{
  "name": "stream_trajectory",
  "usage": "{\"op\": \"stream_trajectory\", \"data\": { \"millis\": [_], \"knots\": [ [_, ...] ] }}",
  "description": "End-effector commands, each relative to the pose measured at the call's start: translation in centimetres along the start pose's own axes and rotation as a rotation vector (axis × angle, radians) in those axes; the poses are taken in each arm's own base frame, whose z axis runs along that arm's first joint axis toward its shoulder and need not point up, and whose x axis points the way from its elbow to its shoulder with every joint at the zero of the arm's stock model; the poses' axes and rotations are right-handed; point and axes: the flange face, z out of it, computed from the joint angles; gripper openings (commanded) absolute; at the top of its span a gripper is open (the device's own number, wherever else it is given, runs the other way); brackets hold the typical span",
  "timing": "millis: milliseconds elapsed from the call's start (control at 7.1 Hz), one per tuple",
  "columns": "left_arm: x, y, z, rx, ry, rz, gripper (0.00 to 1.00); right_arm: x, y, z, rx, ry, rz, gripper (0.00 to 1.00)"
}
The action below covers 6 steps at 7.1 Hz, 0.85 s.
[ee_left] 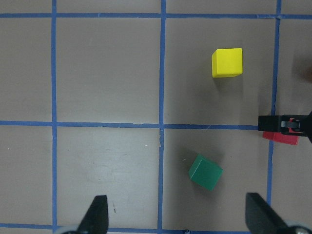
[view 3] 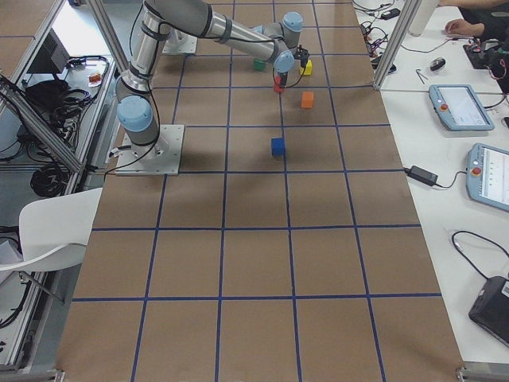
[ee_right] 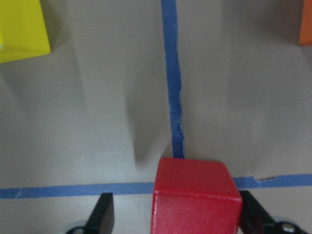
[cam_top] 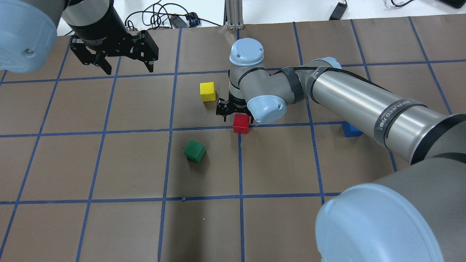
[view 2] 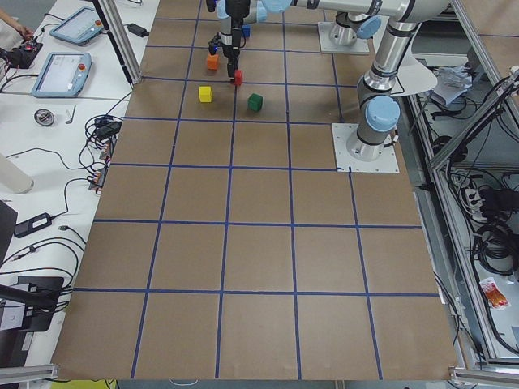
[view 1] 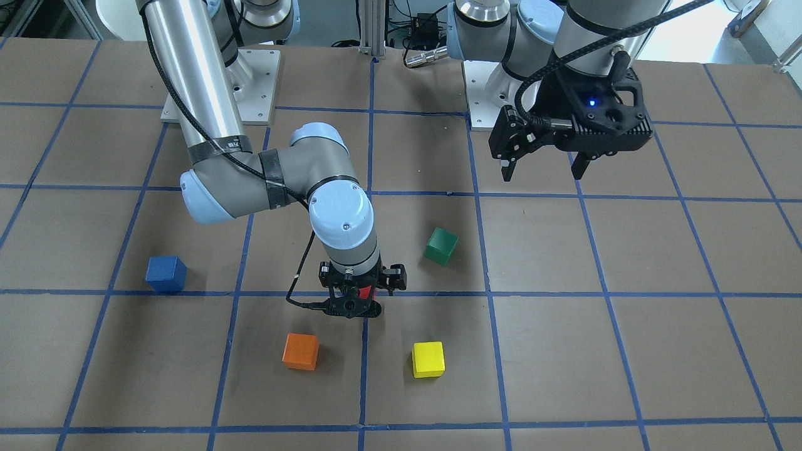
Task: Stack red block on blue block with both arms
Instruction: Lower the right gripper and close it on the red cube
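Near the middle of the tabletop [view 1: 626, 351], the right gripper [view 1: 363, 293] points straight down over the red block [cam_top: 241, 123].

- Its fingers [ee_right: 103, 212] stand open, one on each side of the block. The wrist camera shows a clear gap on one side, while the other finger is at or very close to the block's face. They are not clamped on it.
- The red block sits where two blue tape lines [view 1: 489, 294] cross. It looks to be resting on the tabletop, but its bottom edge is out of the wrist view.
- The blue block [view 1: 166, 274] is well apart from the red one, toward the robot's right. It stands alone, and in the overhead view the right arm [cam_top: 364, 98] partly hides it.
- The left gripper [cam_top: 127, 67] hangs high above the tabletop on the robot's left, well away from all the blocks. Its fingers [ee_left: 97, 214] are spread wide with nothing between them.
- The green block [view 1: 441, 246] lies near the red block, turned askew to the grid.
- The yellow block [view 1: 428, 359] and orange block [view 1: 300, 351] sit on the operators' side of the red block, with a tape line between them.
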Motion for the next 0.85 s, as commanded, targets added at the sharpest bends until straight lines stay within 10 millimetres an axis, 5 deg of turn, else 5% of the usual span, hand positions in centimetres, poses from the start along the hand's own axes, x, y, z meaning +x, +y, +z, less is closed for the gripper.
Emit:
{"op": "stream_trajectory", "data": {
  "millis": [0,423,704],
  "knots": [
    [0.0,0.0,0.0,-0.001,0.0,0.003,1.0,0.0,0.1,0.0,-0.006,0.0,0.032,0.0],
    [0.0,0.0,-0.1,0.002,0.0,0.005,1.0,0.2,0.2,-2.0,-0.011,0.004,0.034,0.0],
    [0.0,0.0,-0.1,0.002,0.0,0.005,1.0,2.6,0.5,-6.8,-0.026,0.018,-0.037,0.0]
  ]
}}
